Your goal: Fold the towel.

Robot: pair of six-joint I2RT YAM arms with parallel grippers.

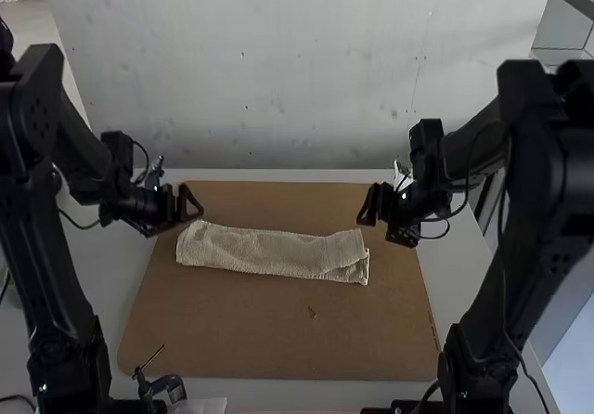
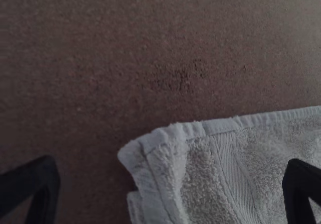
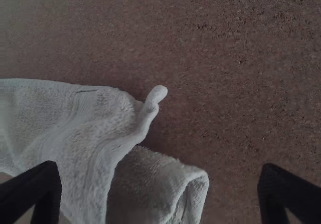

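Towel (image 1: 264, 251) in folded strip on brn board (image 1: 269, 335), L claw (image 1: 192, 202) & R claw (image 1: 366, 212) spread, 1 nr each end.

1. The high view is moderately dim, with soft, diffuse light across the pale wall (image 1: 297, 71) and desk (image 1: 459, 270).
2. The left arm (image 1: 60, 321) and right arm (image 1: 548, 191) sink to near black, much of their surface detail lost in the dark.
3. A thin, soft shadow edges the towel (image 1: 269, 250) on the brown board (image 1: 278, 340).
4. Both wrist views are darker and low in contrast; the towel is pale against the dusky board, its creases gently shaded.
5. In the left wrist view, one far corner brightens.
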